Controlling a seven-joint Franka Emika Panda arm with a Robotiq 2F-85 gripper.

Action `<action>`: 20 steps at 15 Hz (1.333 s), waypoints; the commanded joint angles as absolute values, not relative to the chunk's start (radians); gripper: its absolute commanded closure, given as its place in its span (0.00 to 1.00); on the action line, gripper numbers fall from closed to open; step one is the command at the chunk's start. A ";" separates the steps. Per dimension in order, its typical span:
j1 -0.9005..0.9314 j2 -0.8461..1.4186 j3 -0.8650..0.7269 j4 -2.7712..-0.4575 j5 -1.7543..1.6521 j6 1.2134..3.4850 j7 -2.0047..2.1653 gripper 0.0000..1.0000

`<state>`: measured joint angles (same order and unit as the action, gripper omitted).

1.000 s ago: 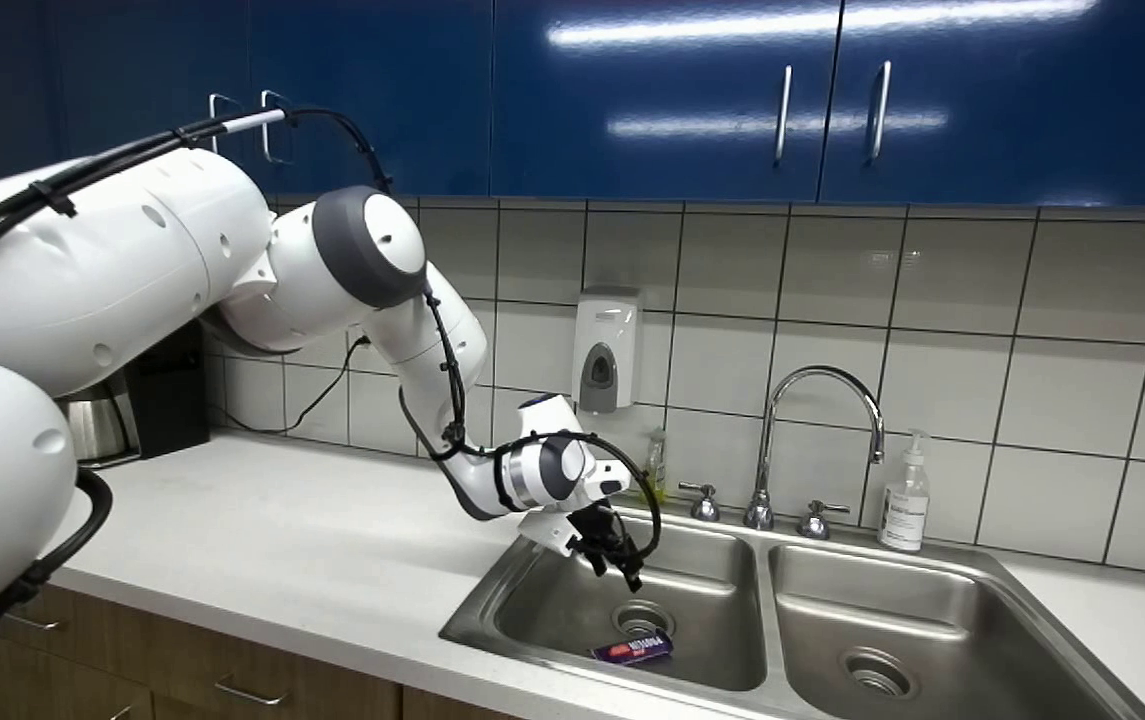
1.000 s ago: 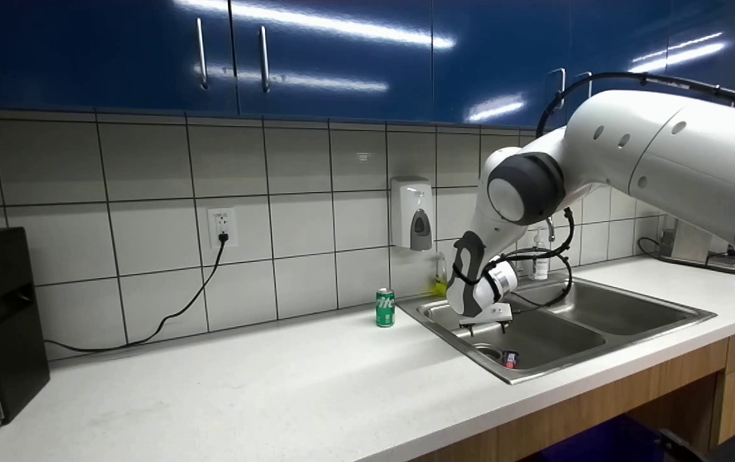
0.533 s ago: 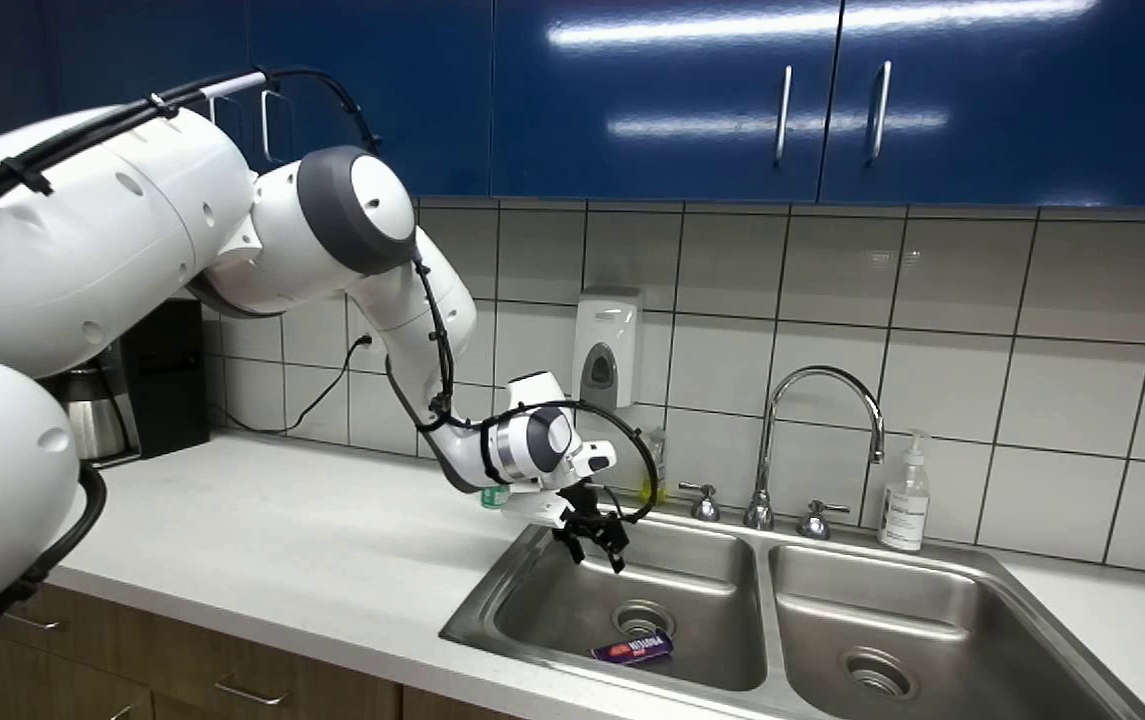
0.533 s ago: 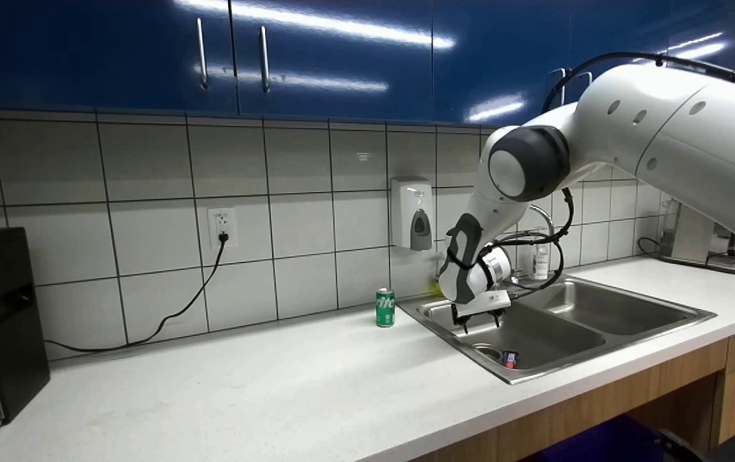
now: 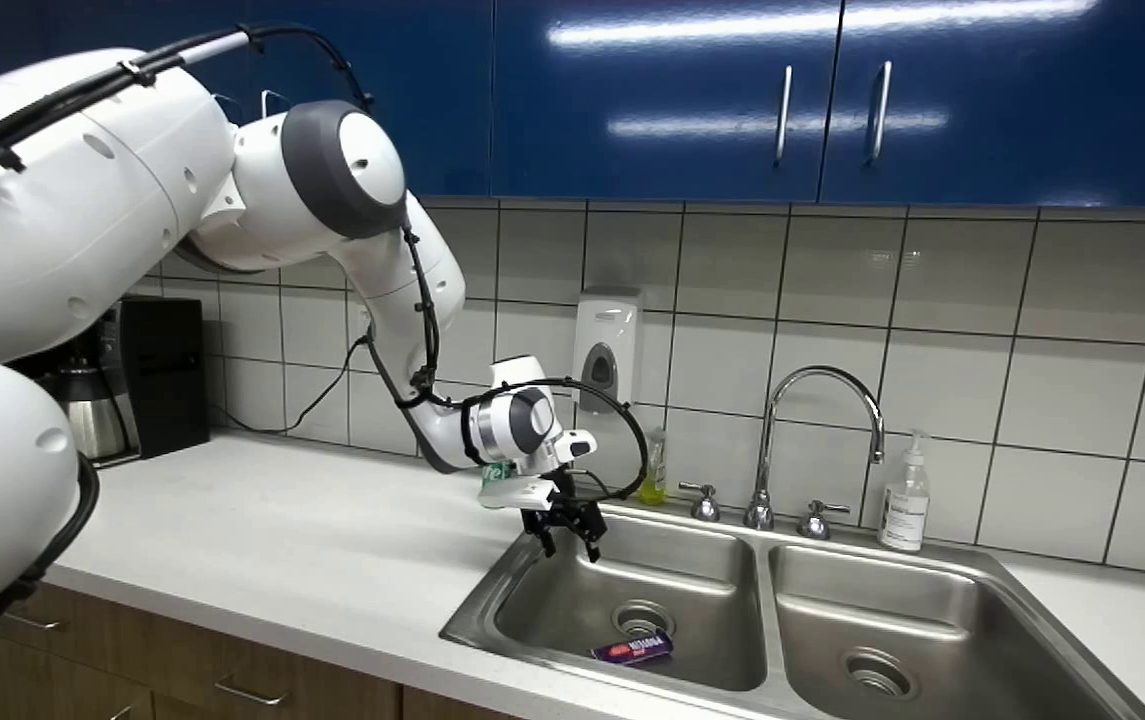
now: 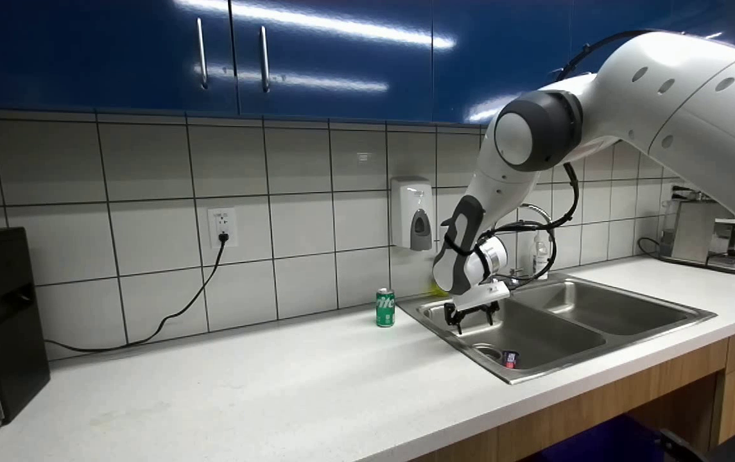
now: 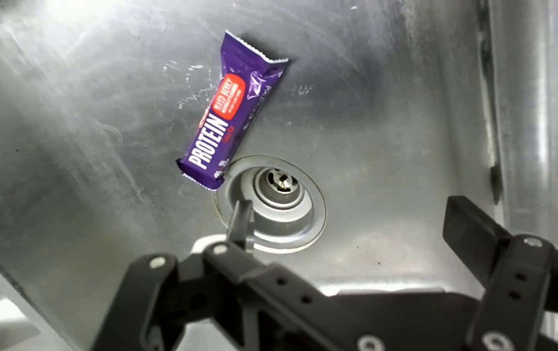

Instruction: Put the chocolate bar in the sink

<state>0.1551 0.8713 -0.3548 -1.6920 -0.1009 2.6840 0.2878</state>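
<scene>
The chocolate bar (image 7: pixel 232 109), in a purple wrapper with a red patch, lies flat on the floor of the sink's left basin (image 7: pixel 371 122). One end reaches the rim of the round drain. The bar also shows in both exterior views (image 5: pixel 634 648) (image 6: pixel 510 359), as does the basin (image 5: pixel 567 620) (image 6: pixel 540 333). My gripper (image 7: pixel 351 217) is open, with nothing between its wide-apart fingers. It hangs above the back left part of this basin, apart from the bar, in both exterior views (image 5: pixel 571 555) (image 6: pixel 475 327).
A green can (image 6: pixel 385 308) stands on the counter left of the sink. A yellow soap bottle (image 5: pixel 654 480), the arched faucet (image 5: pixel 764 450) and a pump bottle (image 5: pixel 905 505) stand behind the basins. A dispenser (image 5: pixel 607 350) hangs on the wall. The second basin (image 5: pixel 932 620) lies to the right.
My arm has risen, and the gripper has moved up and left, farther from the bar. The gripper stays open and empty. The bar has not moved in the basin.
</scene>
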 commanded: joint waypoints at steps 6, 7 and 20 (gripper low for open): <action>0.176 0.669 -0.318 -1.889 -0.202 2.654 0.248 0.00; 0.183 0.648 -0.318 -1.911 -0.212 2.651 0.250 0.00; 0.223 0.382 -0.272 -2.195 -0.320 2.621 0.292 0.00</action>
